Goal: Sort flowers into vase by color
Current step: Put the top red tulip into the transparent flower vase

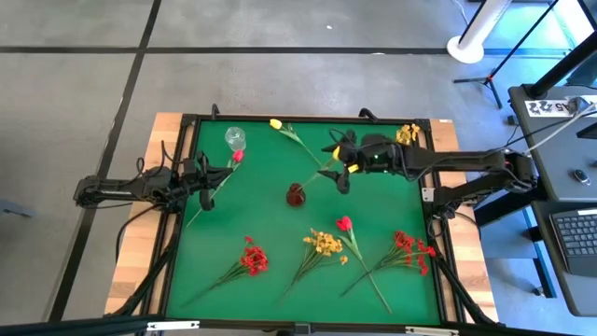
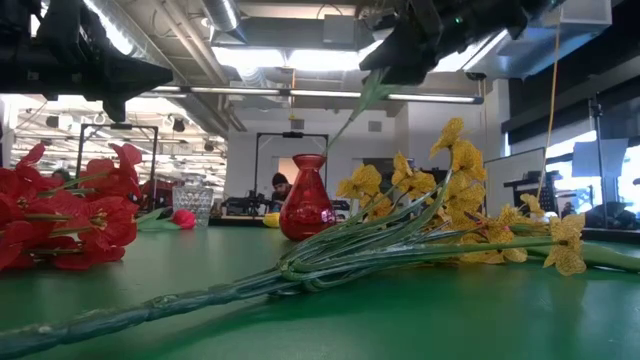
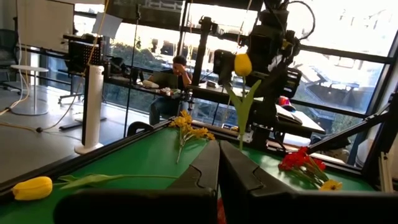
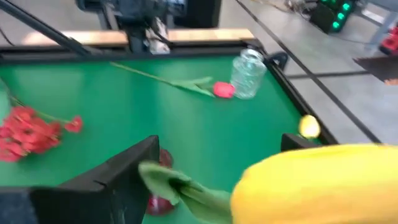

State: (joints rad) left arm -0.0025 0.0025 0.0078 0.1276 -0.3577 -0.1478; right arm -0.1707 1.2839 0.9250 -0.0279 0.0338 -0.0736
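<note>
A yellow tulip [image 1: 336, 152] rises above the green table [image 1: 280, 233], its stem free between the open fingers of the right gripper [image 1: 342, 166] — the bloom fills the right wrist view, and the left wrist view shows it upright in the air. The red vase [image 1: 296, 194] stands just beside and below it, near the table's middle. The step in hand looks like backing away from this bloom, now in the red vase; the next flower calls for choosing the right vase, since a clear glass vase [image 1: 234, 138] stands at the far left, with a red tulip [image 1: 238, 156] touching it. The left gripper [image 1: 216, 175] waits clenched and empty beside that tulip's stem. Other flowers — red sprays [image 1: 254, 259], a yellow spray [image 1: 324, 245] — lie unsorted along the near edge.
</note>
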